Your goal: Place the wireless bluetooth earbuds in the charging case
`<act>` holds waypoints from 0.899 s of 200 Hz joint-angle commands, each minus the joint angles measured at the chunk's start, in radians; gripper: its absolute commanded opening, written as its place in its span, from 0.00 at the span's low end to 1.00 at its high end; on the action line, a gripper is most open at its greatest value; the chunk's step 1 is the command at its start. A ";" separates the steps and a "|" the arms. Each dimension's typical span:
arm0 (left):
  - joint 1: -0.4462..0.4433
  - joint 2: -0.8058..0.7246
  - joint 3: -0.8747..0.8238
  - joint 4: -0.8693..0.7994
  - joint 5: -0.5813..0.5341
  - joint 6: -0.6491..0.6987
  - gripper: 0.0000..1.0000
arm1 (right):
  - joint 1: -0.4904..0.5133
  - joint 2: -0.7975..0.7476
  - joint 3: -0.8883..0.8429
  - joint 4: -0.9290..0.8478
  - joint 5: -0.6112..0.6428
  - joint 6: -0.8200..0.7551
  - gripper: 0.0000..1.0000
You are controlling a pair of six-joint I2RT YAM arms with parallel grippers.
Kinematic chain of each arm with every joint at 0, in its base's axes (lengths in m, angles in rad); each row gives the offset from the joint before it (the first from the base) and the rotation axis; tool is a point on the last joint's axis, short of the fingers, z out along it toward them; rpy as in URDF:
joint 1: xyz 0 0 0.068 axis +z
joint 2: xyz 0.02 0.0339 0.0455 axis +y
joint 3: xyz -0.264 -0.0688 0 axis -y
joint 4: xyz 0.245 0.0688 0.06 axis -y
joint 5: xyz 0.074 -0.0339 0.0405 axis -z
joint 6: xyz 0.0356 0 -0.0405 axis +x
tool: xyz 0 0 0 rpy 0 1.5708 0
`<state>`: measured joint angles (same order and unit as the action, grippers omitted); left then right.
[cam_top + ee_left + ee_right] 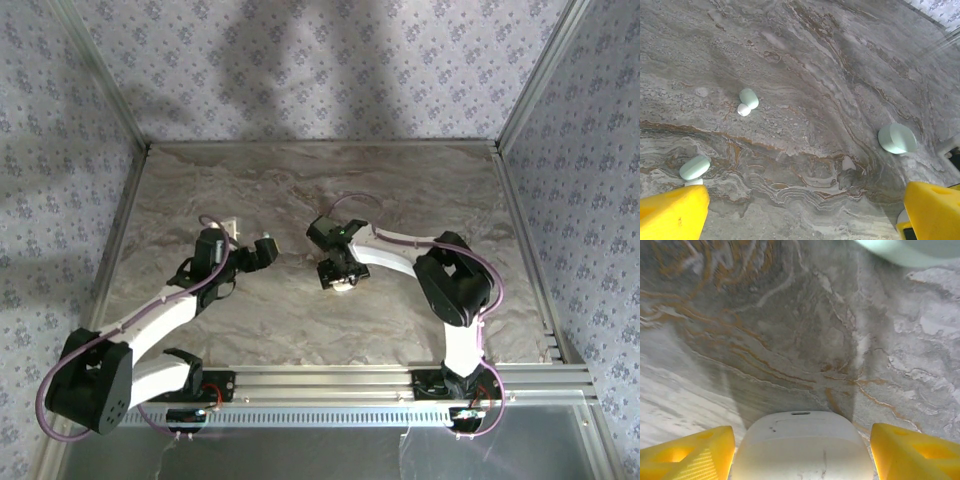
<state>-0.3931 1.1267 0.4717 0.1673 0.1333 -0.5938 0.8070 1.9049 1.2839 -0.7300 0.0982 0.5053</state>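
Spread wide & empty on L gripper (805, 212), earbuds (748, 98) to the left; parted on R gripper (802, 452) astride charging case (802, 437), slim gaps.

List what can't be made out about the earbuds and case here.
- Right wrist: the charging case is cut off by the bottom edge; whether the right gripper grips or merely flanks it is unclear.
- Right wrist: a pale shape is blurred and cropped by the top edge; unidentifiable.
- Left wrist: the nearer earbud is partly hidden behind a yellow finger.
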 commanded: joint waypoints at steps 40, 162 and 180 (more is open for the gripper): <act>0.008 -0.021 -0.009 0.001 0.005 -0.015 1.00 | -0.009 0.018 0.013 -0.060 0.029 0.000 0.53; 0.008 -0.022 -0.019 0.018 0.008 -0.015 1.00 | -0.534 -0.071 -0.083 0.006 0.017 -0.181 0.49; 0.008 -0.021 -0.019 0.021 0.009 -0.015 1.00 | -0.573 -0.037 -0.077 0.016 0.009 -0.196 0.51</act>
<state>-0.3923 1.1194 0.4587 0.1684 0.1341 -0.5961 0.2684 1.8202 1.2087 -0.7238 0.1265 0.3634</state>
